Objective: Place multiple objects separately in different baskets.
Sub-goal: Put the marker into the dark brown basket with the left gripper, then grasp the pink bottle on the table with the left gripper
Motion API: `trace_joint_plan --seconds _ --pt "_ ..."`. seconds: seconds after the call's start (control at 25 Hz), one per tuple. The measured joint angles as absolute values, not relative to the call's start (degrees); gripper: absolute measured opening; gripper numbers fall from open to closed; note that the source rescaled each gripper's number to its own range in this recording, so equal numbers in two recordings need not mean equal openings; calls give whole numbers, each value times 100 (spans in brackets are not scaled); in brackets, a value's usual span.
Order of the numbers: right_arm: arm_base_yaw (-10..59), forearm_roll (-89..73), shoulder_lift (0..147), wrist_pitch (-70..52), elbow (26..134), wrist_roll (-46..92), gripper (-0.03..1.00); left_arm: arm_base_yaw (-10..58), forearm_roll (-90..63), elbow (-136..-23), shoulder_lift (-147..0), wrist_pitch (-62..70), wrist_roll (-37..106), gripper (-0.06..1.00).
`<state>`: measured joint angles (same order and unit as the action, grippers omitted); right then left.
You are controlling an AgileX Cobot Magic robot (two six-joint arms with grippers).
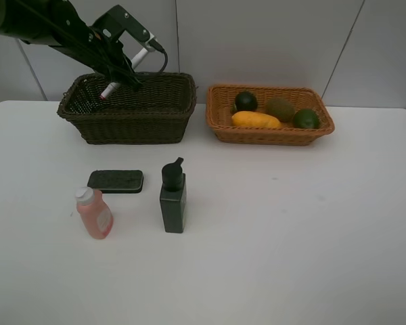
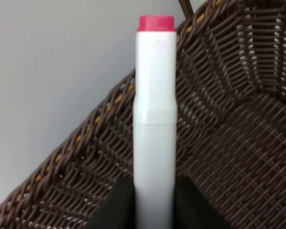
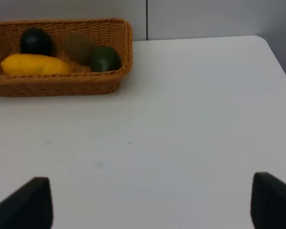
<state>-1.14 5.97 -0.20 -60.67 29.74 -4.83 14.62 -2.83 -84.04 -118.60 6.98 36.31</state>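
My left gripper (image 1: 126, 70) is shut on the white marker with pink cap (image 1: 110, 89) and holds it tilted, cap down, over the back left of the dark brown wicker basket (image 1: 128, 125). In the left wrist view the marker (image 2: 155, 109) stands between the dark fingers (image 2: 115, 210) above the basket's weave (image 2: 238, 143). The orange-tan basket (image 1: 271, 137) holds the mango (image 1: 256, 120), mangosteen (image 1: 245, 101), kiwi (image 1: 280, 108) and lime (image 1: 305, 118). The flat black block (image 1: 116, 181), pink bottle (image 1: 95, 214) and black pump bottle (image 1: 172, 196) stand on the table. My right gripper (image 3: 150, 205) is open and empty over bare table.
The white table (image 1: 291, 223) reaches the grey wall behind both baskets. In the right wrist view the orange-tan basket (image 3: 62, 87) with its fruit lies far ahead of the fingers, and the table's corner (image 3: 262, 40) shows.
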Motion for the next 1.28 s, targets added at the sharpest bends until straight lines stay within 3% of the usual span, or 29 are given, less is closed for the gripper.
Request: trace_joint_plan --seconds 0.12,0.16,0.28,0.36,0.52,0.84,1.28 --pt "-114 597 -20 -6067 2974 -483 100 1462 -283 -8404 -11893 698 3631 9" --pt "-114 597 -20 -6067 2974 -483 100 1462 -283 -8404 -11893 682 3636 23" --pt "-114 597 -20 -6067 2974 -483 100 1462 -283 -8404 -11893 435 3636 79" --pt "-114 597 -20 -6067 2974 -483 100 1462 -288 -8404 -11893 314 3636 94" --pt "-114 597 -20 -6067 2974 -483 100 1462 -288 -8404 -11893 295 3630 99" --pt "-114 597 -20 -6067 2974 -483 100 1462 -288 -8404 -11835 354 3587 100" --pt "-114 597 -20 -6067 2974 -483 100 1462 -175 -8266 -11026 1518 3572 100"
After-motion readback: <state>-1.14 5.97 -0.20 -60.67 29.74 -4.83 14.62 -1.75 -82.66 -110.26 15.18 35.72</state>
